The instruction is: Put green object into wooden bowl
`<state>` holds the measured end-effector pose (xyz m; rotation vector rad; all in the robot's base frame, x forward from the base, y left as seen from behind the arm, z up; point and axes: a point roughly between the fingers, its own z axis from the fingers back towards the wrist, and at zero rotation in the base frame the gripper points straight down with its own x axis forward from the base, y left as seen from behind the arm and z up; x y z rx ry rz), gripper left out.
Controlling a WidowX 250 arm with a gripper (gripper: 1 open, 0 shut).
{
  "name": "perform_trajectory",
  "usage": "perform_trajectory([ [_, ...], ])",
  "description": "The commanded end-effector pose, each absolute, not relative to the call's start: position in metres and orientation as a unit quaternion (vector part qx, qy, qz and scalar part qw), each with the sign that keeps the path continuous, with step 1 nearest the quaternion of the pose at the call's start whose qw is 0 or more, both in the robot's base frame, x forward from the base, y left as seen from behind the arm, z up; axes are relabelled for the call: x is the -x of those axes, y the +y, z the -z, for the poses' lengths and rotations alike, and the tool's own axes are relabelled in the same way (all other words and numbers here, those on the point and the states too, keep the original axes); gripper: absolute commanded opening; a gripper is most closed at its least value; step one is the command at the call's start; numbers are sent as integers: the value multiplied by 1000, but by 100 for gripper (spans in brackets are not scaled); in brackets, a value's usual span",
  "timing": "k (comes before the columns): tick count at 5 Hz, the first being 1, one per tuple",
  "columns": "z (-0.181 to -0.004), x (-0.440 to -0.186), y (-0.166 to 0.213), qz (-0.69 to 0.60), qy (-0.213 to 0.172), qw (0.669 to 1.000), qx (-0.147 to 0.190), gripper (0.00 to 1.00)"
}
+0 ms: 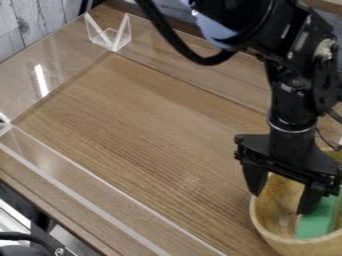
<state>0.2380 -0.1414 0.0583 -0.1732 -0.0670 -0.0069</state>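
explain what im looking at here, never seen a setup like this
This is a single robot arm at a wooden table, seen by one camera looking down at the table from the side. The black machine reaching in at the right is the arm, ending in a gripper with two dark fingers pointing down. Beneath it, at the lower right edge of the picture, sits a round wooden bowl, partly cut off by the frame. A green block is inside the bowl. The fingers look apart, so the block does not seem to be gripped. Toward the back left stands a small clear, angular object.
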Motion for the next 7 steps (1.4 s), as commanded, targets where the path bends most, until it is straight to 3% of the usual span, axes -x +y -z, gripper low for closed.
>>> perform_trajectory([
  [1, -84, -245, -144, -3, -62, 993, 98, 100],
  [4, -128, -264, -148, -40, -96, 989, 106, 100],
  [7, -117, -264, -140, -80, -107, 986, 103, 100],
])
